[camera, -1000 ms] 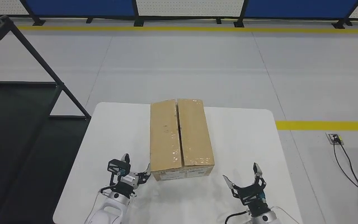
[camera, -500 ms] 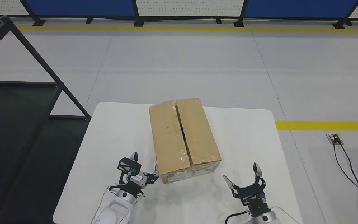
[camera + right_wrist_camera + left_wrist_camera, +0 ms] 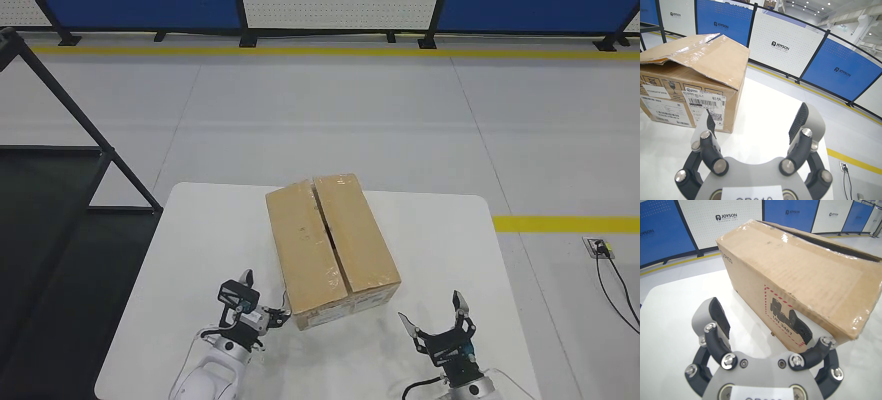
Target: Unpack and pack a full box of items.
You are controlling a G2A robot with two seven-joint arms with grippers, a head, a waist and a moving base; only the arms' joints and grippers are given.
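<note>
A closed brown cardboard box [image 3: 331,247] lies askew in the middle of the white table [image 3: 190,250], its top flaps meeting along a seam. My left gripper [image 3: 262,305] is open at the box's near left corner, one finger [image 3: 799,327] against the box's side [image 3: 791,275] and the other over bare table. My right gripper [image 3: 435,318] is open near the table's front edge, to the right of the box and apart from it. In the right wrist view the box's labelled end [image 3: 687,91] faces the right gripper [image 3: 755,117], and one top flap is slightly lifted.
A black metal frame [image 3: 70,120] stands on the floor to the left of the table. Blue and white panel walls [image 3: 340,12] close the far side. A cable and floor socket [image 3: 598,248] lie to the right. Bare tabletop lies on both sides of the box.
My left gripper has moved right along the table's front to the box's near corner, and the box has turned, its near end swinging right. The right gripper has stayed put.
</note>
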